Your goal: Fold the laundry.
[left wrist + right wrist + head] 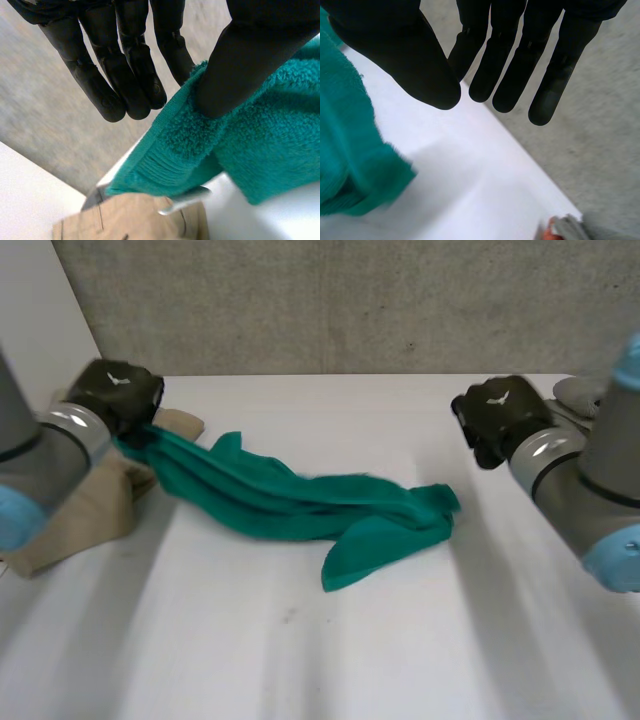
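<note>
- Beige cloth lies at the table's left edge, partly under the left arm; the left wrist view shows it below the towel's raised end.
- Left hand at the far left: thumb clamped onto the green towel near its hemmed edge, other fingers extended. That end is lifted off the table.
- Green towel runs bunched from the left hand across the white table to mid-table, where its far end lies flat.
- Right hand at the far right, apart from the towel: fingers straight, holding nothing.
- Grey object sits at the far right corner.
</note>
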### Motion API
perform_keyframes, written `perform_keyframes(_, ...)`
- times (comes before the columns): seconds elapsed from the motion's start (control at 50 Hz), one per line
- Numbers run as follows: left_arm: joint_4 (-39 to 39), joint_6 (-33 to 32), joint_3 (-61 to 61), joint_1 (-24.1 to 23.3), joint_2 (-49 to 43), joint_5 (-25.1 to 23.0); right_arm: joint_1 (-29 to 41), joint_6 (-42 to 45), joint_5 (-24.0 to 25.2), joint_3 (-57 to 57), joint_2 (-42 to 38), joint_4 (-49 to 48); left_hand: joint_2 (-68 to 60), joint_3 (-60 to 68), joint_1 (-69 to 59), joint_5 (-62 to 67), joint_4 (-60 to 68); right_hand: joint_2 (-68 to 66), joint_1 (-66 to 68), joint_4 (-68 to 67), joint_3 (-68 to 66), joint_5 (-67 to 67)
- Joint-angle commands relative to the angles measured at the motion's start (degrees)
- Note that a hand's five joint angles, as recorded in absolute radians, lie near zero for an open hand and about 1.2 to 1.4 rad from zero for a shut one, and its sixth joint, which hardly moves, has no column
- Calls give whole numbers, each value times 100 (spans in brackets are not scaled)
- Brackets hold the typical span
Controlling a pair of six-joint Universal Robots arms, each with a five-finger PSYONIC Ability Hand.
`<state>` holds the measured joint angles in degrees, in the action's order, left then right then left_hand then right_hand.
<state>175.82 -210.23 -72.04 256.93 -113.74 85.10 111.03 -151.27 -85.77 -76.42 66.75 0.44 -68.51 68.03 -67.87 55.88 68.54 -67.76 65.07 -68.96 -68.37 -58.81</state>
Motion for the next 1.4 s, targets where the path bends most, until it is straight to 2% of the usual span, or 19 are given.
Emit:
perform_keyframes(0.02, -30, -378, 1516, -204, -1738, 613, 165, -17, -238, 680, -1154, -307, -1149, 1197, -1213, 1412, 1146, -1224, 1493, -1104, -1163, -1119)
perform_keyframes(0.14, -258, -449, 2702, -397, -2293, 516, 349, -8, -843, 1392, -1805, -422, -1149, 1197, -1213, 1412, 1146, -839, 1107, -719, -777, -734)
perform_keyframes(0.2, -548, -396, 2801, -459, -2206, 665, 384, -78, -1029, 1463, -1797, -343, -1149, 1197, -1213, 1412, 1146, 1544, -1276, 1664, 1606, 1650)
perform_keyframes(0.22, -714, -370, 2749, -494, -2083, 788, 393, -148, -1073, 1455, -1753, -308, -1149, 1197, -1213, 1412, 1146, 3085, -2817, 3205, 3147, 3190)
perform_keyframes(0.28, -900, -326, 2556, -521, -1872, 903, 393, -280, -1012, 1463, -1639, -281, -1149, 1197, -1213, 1412, 1146, 3840, -3572, 3960, 3902, 3945)
perform_keyframes(0.36, -901, -308, 1985, -486, -1389, 921, 358, -482, -574, 1577, -1507, -255, -1149, 1197, -1213, 1412, 1146, 4161, -3892, 4281, 4222, 4266)
perform_keyframes(0.46, -751, -334, 993, -319, -573, 667, 209, -491, 436, 2059, -1708, -106, -1149, 1197, -1213, 1412, 1146, 4161, -3892, 4281, 4222, 4266)
perform_keyframes(0.6, -427, -343, -177, -301, 544, 17, 174, -360, 895, 2877, -2306, 273, -1149, 1197, -1213, 1412, 1146, 4378, -4109, 4498, 4440, 4483)
perform_keyframes(0.74, 66, -405, -1118, -397, 1731, -503, 165, -359, 1729, 3660, -2965, 308, -1149, 1197, -1213, 1412, 1146, 4783, -4515, 4903, 4845, 4888)
perform_keyframes(0.84, 180, -597, -1540, -477, 2285, -512, 209, -377, 2327, 4002, -3413, 457, -1149, 1197, -1213, 1412, 1146, 4766, -4498, 4886, 4828, 4871)
perform_keyframes(0.98, 233, -879, -1883, -433, 2628, -573, 393, -298, 2433, 4311, -3967, 475, -1149, 1197, -1213, 1412, 1146, 4532, -4263, 4652, 4593, 4637)
perform_keyframes(1.06, 365, -888, -1998, -354, 2708, -643, 569, -219, 2398, 4416, -4249, 414, -1149, 1197, -1213, 1412, 1146, 3507, -3239, 3627, 3569, 3612)
perform_keyframes(1.12, 470, -862, -2042, -240, 2690, -705, 648, -201, 2319, 4521, -4416, 177, -1149, 1197, -1213, 1412, 1146, 1592, -1324, 1712, 1654, 1697)
perform_keyframes(1.14, 497, -844, -2042, -205, 2682, -723, 657, -210, 2267, 4557, -4460, 80, -1149, 1197, -1213, 1412, 1146, 1037, -769, 1157, 1099, 1142)
perform_keyframes(1.16, 549, -827, -2042, -135, 2673, -775, 683, -245, 2153, 4661, -4530, -68, -1149, 1197, -1213, 1412, 1146, -567, 835, -447, -505, -462)
perform_keyframes(1.18, 567, -818, -2042, -99, 2681, -802, 701, -280, 2091, 4697, -4556, -131, -1149, 1197, -1213, 1412, 1146, -1218, 1486, -1098, -1156, -1113)
perform_keyframes(1.28, 681, -783, -1998, 103, 2646, -951, 762, -430, 1775, 4829, -4574, -360, -1149, 1197, -1213, 1412, 1146, -1224, 1493, -1104, -1163, -1119)
perform_keyframes(1.36, 813, -774, -1910, 147, 2541, -995, 754, -430, 1152, 5075, -4355, -693, -1149, 1197, -1213, 1412, 1146, -1224, 1493, -1104, -1163, -1119)
perform_keyframes(1.4, 971, -782, -1717, 139, 2392, -986, 719, -473, 520, 5268, -4083, -1079, -1149, 1197, -1213, 1412, 1146, -1224, 1493, -1104, -1163, -1119)
